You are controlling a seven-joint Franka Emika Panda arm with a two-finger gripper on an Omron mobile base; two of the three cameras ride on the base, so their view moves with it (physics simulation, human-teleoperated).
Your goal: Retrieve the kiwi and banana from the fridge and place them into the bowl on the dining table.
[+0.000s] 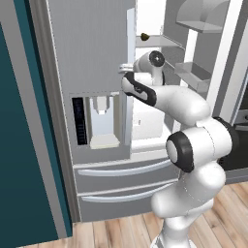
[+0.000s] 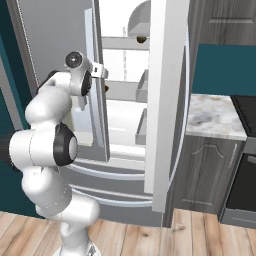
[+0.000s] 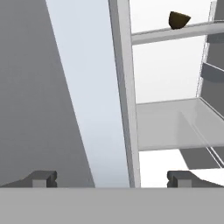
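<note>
While the kiwi (image 3: 179, 19) sat on an upper fridge (image 1: 92, 58) shelf, the gripper (image 3: 113, 178) hung with fingers apart, empty

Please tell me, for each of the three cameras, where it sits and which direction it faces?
Left base view: behind the arm's left, facing the fridge; the arm rises lower right.
Right base view: behind the arm's right, facing the fridge's open right door; the arm rises lower left.
Hand view: on the hand, facing the left door's edge, with the shelves at the right; open claw at the bottom.
All share the kiwi on an upper shelf.
</note>
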